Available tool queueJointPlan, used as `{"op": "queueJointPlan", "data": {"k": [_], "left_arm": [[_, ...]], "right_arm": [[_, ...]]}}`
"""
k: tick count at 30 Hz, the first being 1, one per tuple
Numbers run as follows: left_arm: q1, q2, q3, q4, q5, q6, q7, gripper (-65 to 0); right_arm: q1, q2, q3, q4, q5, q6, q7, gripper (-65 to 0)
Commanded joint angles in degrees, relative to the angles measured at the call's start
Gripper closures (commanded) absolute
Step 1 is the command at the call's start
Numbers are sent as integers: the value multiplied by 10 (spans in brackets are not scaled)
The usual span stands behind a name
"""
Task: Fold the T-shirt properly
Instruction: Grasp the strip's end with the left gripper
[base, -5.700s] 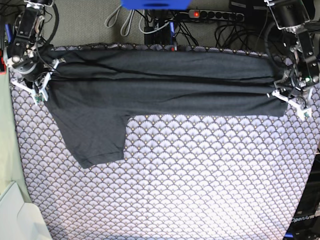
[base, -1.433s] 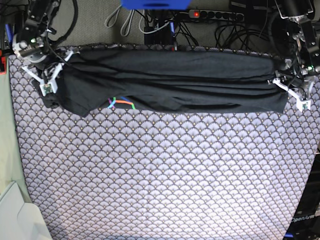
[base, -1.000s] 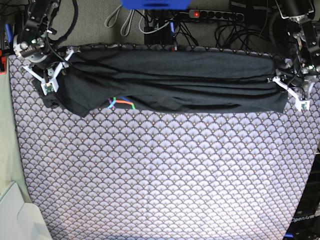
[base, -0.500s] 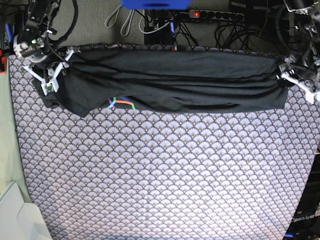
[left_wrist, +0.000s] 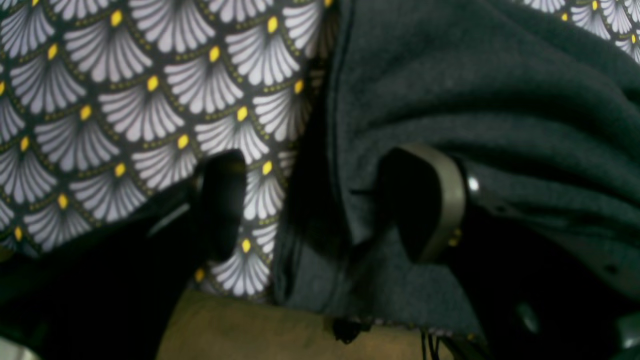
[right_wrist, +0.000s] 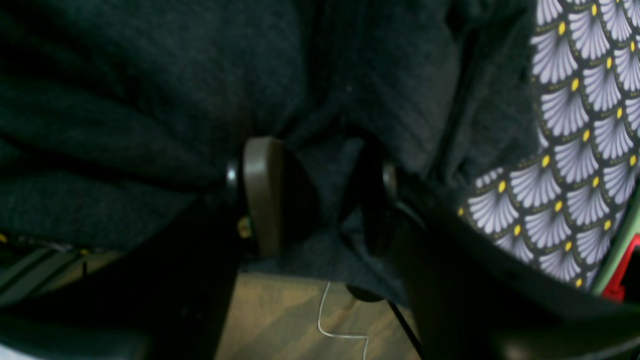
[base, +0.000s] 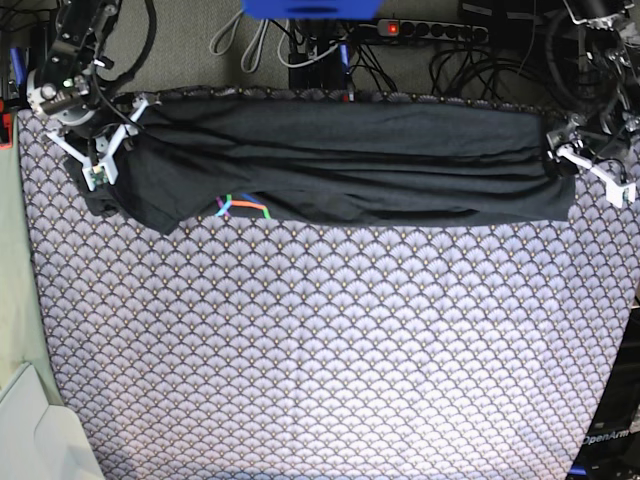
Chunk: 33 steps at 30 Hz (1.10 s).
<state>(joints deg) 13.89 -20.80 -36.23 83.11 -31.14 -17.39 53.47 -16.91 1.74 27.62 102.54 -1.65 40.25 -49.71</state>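
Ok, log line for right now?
stage: long fold laid | T-shirt: flat band along far edge | left gripper: open, hem between jaws | right gripper: part open, T-shirt between jaws

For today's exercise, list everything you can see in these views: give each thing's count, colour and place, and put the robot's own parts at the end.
T-shirt: one, dark charcoal grey, folded into a long band across the far part of the table; a bit of rainbow-coloured print shows at its near edge.
Patterned cloth: one, purple-white scallops with yellow dots, covering the table.
Power strip: one, dark with a red switch, on the floor behind the table, among cables.
Blue object: one, at the top edge of the base view; cannot tell what it is.
Right gripper: one, dark, at the shirt's end, fabric between its fingers.
Left gripper: one, dark, at the other end, jaws spread, one finger over the cloth.
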Motion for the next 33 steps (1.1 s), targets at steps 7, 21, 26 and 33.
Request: {"op": "queueJointPlan", "data": {"k": [7,21,26,33], "left_arm": [[-7,0,-3,-23,-5,0,-7,-281],[-16,1,-2,5,-8,0,-6,-6],[-13,11,22,79,-6,3,-5,-5],[-23,89,73,204,-6,6,107,-5]], "right_arm": [[1,4,1,11,4,-2,9,-258],[1,4,1,12,4,-2,9,-258],[2,4,0,12,4,-2,9,-258],[4,4,0,12,4,-2,9,-258]]}}
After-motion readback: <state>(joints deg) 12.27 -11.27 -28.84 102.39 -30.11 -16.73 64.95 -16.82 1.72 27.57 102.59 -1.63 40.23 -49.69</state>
